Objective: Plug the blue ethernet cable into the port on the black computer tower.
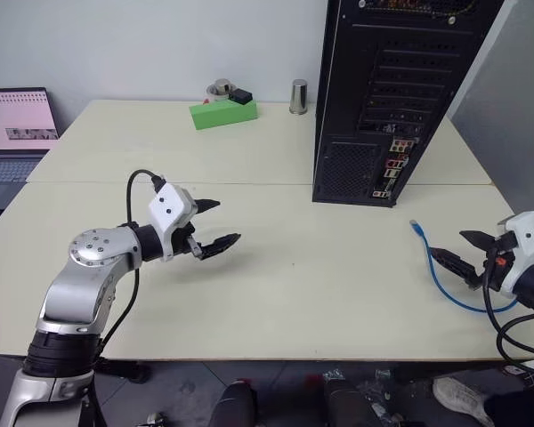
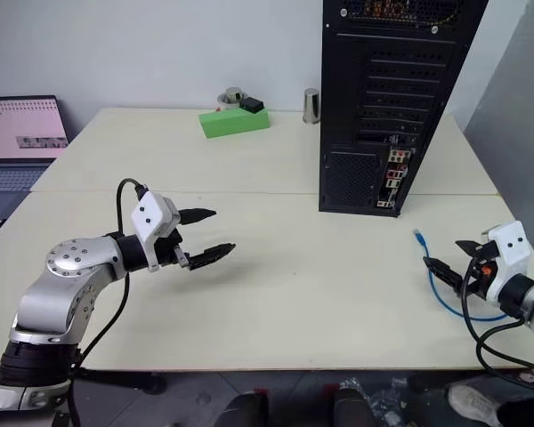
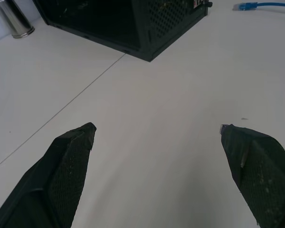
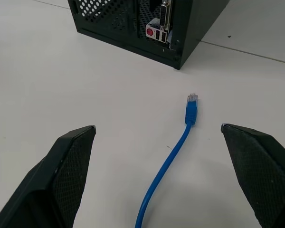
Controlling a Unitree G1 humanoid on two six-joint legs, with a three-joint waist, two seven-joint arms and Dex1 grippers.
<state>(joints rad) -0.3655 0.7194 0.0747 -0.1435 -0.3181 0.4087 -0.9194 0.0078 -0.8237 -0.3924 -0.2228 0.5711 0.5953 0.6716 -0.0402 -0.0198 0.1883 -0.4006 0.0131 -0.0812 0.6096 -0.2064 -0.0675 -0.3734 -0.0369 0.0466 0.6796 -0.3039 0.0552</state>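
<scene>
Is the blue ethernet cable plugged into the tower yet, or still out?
Out. The blue ethernet cable lies loose on the table, its plug end short of the black computer tower and touching nothing.

Blue ethernet cable (image 4: 167, 165) lies unplugged near upright black computer tower (image 1: 383, 98).

no readable text, laptop screen (image 1: 18, 120) perhaps too blurred

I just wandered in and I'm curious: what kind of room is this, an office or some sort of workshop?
Probably a lab or office test bench: a black computer tower stands with its rear ports exposed on a plain pale table, a laptop sits open nearby, and a blue ethernet cable lies loose.
</scene>
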